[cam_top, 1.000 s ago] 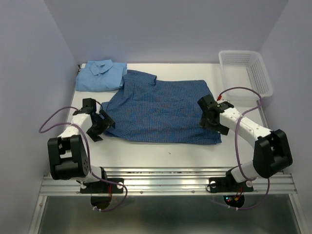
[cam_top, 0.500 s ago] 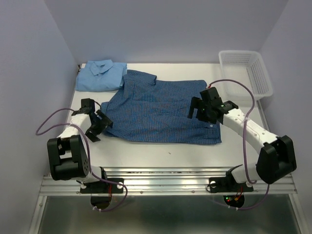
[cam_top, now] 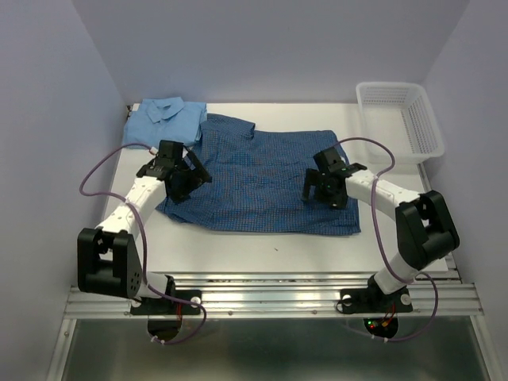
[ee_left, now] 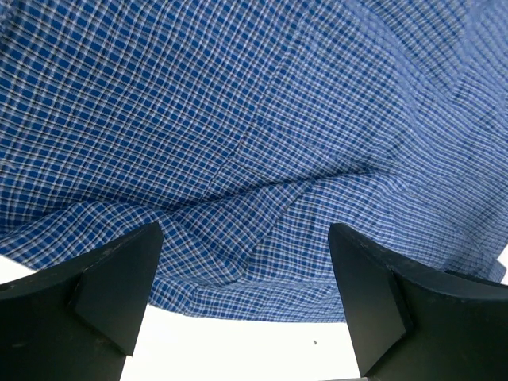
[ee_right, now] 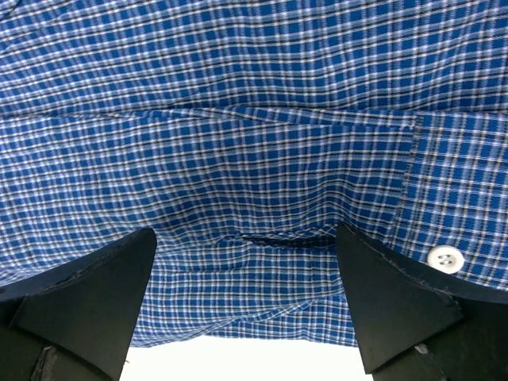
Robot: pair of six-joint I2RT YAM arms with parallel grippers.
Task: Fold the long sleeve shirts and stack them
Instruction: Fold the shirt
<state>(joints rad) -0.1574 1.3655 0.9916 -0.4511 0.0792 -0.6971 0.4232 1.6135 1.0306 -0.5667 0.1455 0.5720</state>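
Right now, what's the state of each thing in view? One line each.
dark blue check shirt: laid out flat mid-table, not stacked.
light blue shirt: folded, collar up, far left corner.
white mesh basket: upright, looks empty, far right.
left gripper: open, at the check shirt's left edge, gripping nothing.
right gripper: open, over the check shirt's right part, gripping nothing.

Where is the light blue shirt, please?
In the top view, the light blue shirt lies folded in the far-left corner of the table, beside the dark checked shirt.
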